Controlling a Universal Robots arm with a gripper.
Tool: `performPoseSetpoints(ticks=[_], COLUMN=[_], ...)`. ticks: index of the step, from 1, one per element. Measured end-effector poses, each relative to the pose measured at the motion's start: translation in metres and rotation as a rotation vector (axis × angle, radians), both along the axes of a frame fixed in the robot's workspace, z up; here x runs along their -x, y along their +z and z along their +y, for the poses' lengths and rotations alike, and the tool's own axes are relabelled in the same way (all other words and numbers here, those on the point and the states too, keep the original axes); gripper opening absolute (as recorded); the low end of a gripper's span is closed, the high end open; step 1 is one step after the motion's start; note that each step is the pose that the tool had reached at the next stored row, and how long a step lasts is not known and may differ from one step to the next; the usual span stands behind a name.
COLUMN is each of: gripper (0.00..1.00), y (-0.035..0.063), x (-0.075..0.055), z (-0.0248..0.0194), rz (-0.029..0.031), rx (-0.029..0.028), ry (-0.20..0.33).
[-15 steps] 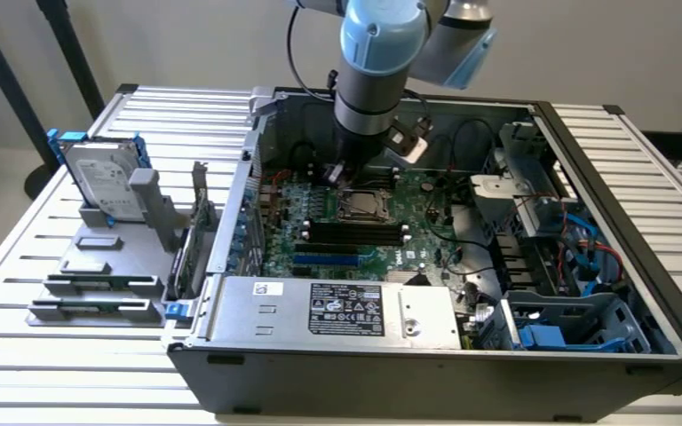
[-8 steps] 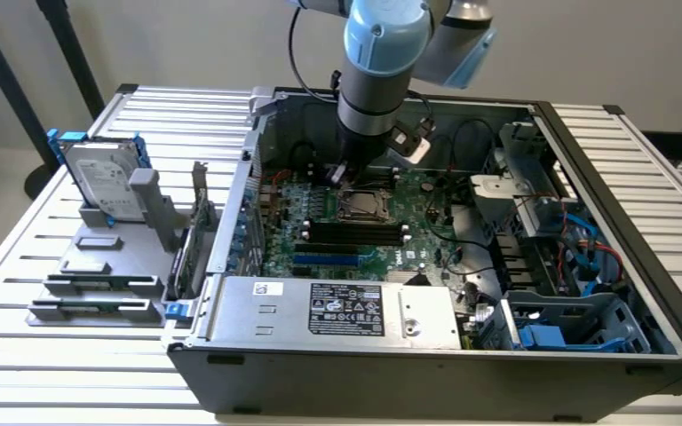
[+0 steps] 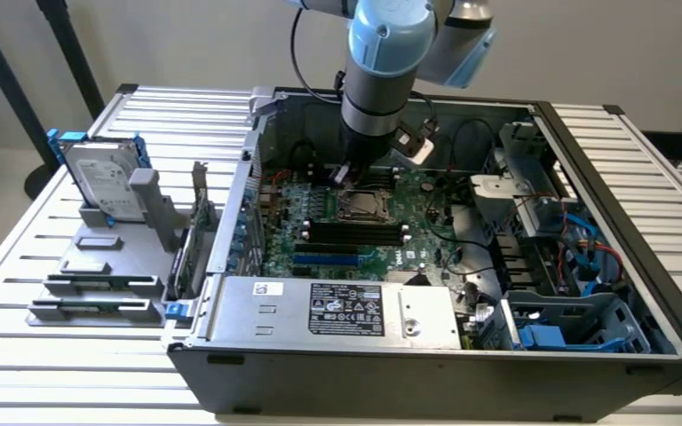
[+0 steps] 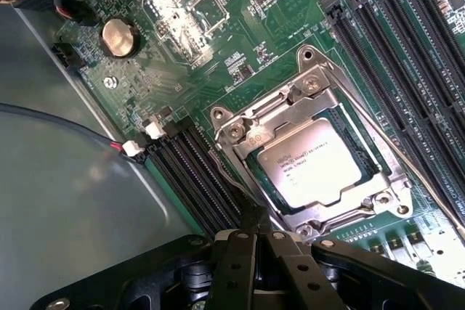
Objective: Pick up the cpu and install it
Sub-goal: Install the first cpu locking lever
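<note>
Hard drive (image 3: 102,182) stands upright, well off to the exterior view's left of the socket (image 4: 234,133). Gripper (image 4: 254,215) hangs just beside the socket's edge, fingers pressed together, holding nothing (contact with the socket unclear). Cpu (image 4: 316,159) lies flat inside the socket, printed face up.

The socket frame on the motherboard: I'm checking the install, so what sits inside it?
The cpu lies flat inside the metal socket frame, silver top and printed text facing up. It covers whatever is beneath it, so the socket contacts cannot be seen.
</note>
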State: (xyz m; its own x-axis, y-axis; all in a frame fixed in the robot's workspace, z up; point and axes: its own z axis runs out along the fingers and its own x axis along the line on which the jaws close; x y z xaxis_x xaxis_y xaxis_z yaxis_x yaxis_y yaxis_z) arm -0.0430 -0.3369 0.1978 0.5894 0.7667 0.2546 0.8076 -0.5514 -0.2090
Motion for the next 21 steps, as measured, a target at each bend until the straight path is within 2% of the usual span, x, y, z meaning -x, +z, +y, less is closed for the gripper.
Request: performPoseSetpoints(ticks=[14, 21], gripper=[0.11, 0.11], y=[-0.0003, -0.0006], x=[-0.0009, -0.0001], z=[0.0004, 0.0023], rz=[0.0008, 0.0011], rx=[0.001, 0.0009], ry=[-0.006, -0.011])
